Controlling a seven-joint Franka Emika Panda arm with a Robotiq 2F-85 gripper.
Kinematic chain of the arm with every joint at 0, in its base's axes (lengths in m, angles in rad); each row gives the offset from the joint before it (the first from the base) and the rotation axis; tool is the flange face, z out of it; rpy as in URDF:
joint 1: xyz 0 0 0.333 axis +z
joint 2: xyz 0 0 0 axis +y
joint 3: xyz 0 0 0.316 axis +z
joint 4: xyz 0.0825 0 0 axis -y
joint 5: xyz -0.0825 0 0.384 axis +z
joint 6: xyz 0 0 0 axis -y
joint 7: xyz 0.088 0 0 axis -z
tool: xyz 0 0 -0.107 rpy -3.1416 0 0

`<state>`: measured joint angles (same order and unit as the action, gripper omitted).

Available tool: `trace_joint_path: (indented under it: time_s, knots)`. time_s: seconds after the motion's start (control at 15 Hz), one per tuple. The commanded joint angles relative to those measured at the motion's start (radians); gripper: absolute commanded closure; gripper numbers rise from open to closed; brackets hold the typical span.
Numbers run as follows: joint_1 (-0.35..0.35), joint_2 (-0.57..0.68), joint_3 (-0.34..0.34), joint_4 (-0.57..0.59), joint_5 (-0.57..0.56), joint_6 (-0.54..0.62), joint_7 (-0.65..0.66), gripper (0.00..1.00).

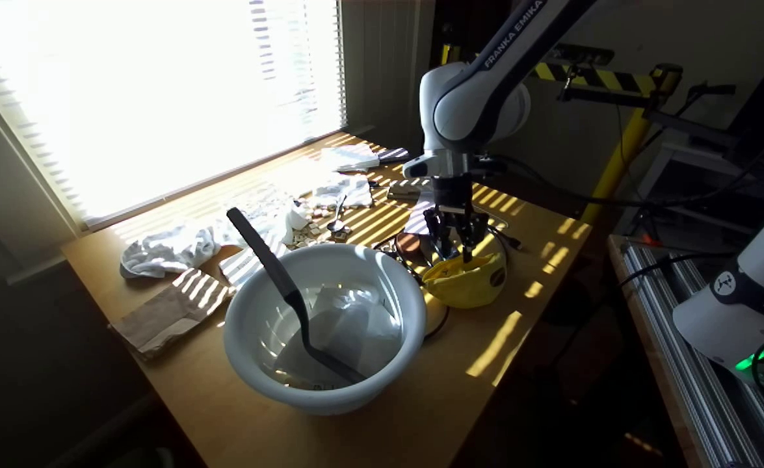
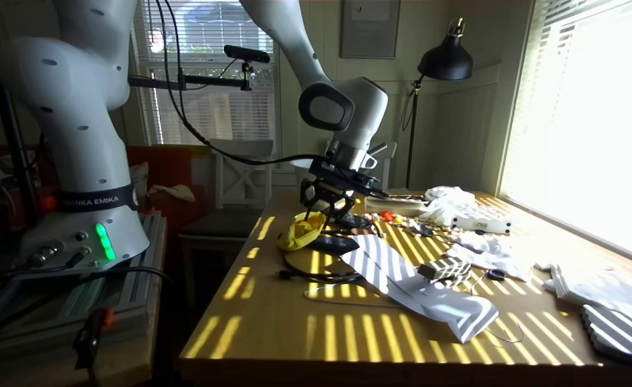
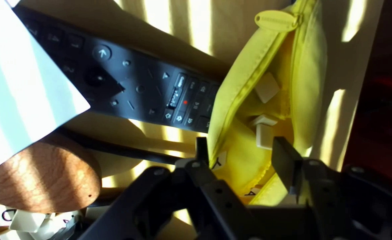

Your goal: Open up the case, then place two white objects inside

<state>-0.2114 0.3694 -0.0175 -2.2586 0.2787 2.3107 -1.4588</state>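
Observation:
The yellow case point(image 3: 231, 96) is unzipped, its mouth gaping wide in the wrist view. Several small white objects lie inside: plain tiles point(image 3: 267, 87), a tile marked Y point(image 3: 220, 161) and part of another with a letter point(image 3: 252, 192). My gripper point(image 3: 242, 148) stands open with its fingers apart. One finger is just outside the case's near-left edge, the other over its mouth, so one side wall of the case sits between them. In an exterior view the gripper points down onto the case point(image 1: 463, 289). How deep the fingertips reach I cannot tell.
A black remote point(image 3: 139, 86) lies beside the case, with white paper point(image 3: 25, 90) and a brown wooden oval point(image 3: 45, 176) nearby. More white tiles point(image 3: 27, 220) lie at lower left. The large pale bowl point(image 1: 329, 400) with a dark spatula point(image 1: 264, 257) stands close to the case.

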Motion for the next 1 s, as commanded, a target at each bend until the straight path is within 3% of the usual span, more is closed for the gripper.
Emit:
trace_joint_path:
  time_s: [0.0, 0.07, 0.13, 0.2, 0.27, 0.6, 0.73, 0.8, 0.93]
  knots:
    - [0.019, 0.001, -0.005, -0.023, -0.059, 0.038, 0.063, 0.77]
    - [0.021, 0.003, -0.005, -0.026, -0.068, 0.045, 0.072, 0.85]
    - [0.023, 0.004, -0.006, -0.03, -0.079, 0.052, 0.082, 0.87]
    - [0.025, 0.005, -0.007, -0.033, -0.09, 0.062, 0.093, 0.83]
    - [0.029, 0.006, -0.01, -0.037, -0.107, 0.078, 0.108, 0.87]
    - [0.035, 0.004, -0.009, -0.05, -0.177, 0.161, 0.182, 0.46]
    - [0.036, 0.007, -0.009, -0.055, -0.203, 0.177, 0.201, 0.84]
    - [0.037, 0.006, -0.009, -0.059, -0.216, 0.182, 0.211, 0.85]
    - [0.034, 0.006, -0.005, -0.064, -0.23, 0.185, 0.221, 1.0]
